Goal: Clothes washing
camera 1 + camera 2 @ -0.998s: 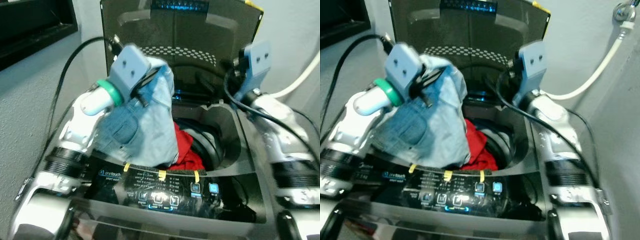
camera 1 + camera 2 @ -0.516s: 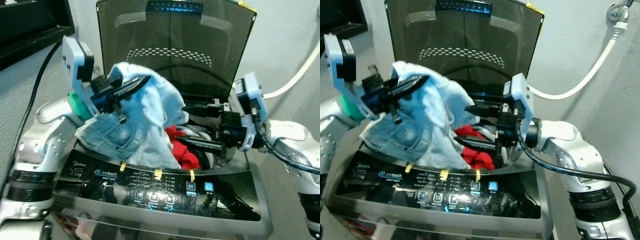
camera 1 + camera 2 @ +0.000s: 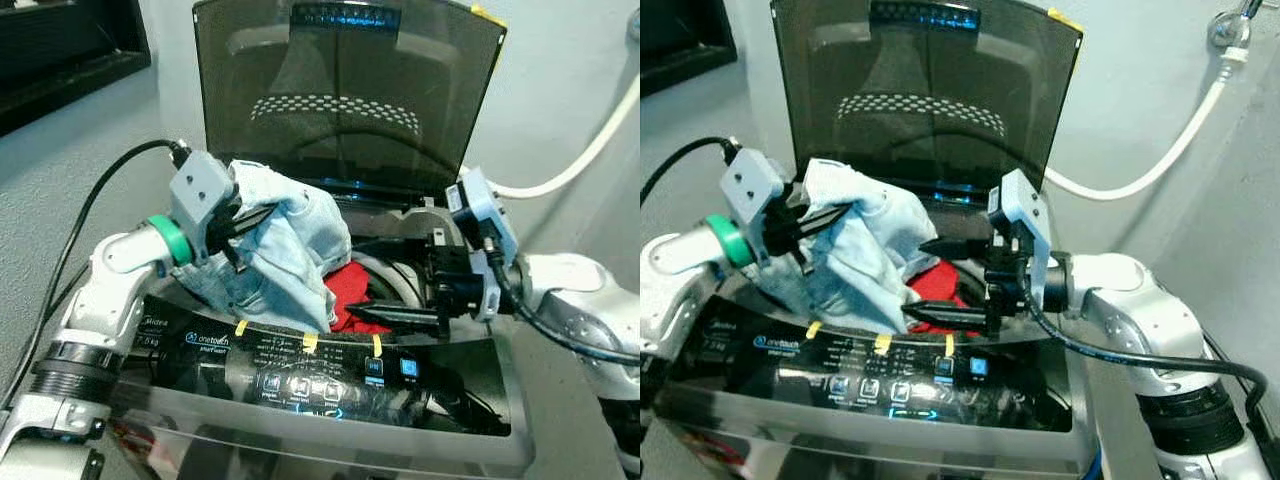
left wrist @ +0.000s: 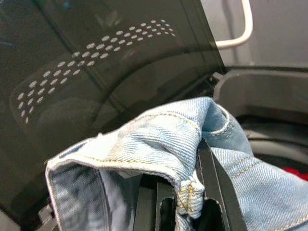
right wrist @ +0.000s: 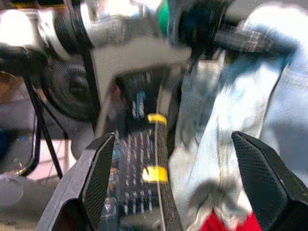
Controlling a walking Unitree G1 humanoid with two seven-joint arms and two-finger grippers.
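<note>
A light blue denim garment (image 3: 290,255) hangs over the left rim of the open top-load washer (image 3: 470,345), with my left gripper (image 3: 262,216) shut on its upper fold. In the left wrist view the denim (image 4: 168,139) bunches between the black fingers (image 4: 217,188). A red garment (image 3: 352,292) lies in the drum beneath it. My right gripper (image 3: 917,278) reaches in from the right over the drum and stands open. Its fingers point at the denim, one above the other, with nothing between them. The right wrist view has the denim (image 5: 231,120) ahead of the spread fingers (image 5: 94,178).
The dark tinted lid (image 3: 350,90) stands upright behind the drum. A lit control panel (image 3: 300,365) with yellow tape marks runs along the front. A white hose (image 3: 590,150) hangs on the right wall. A dark frame (image 3: 60,40) sits on the left wall.
My left arm has lowered the denim closer to the drum's left rim. The right gripper stays open and has moved down and well in toward the garment.
</note>
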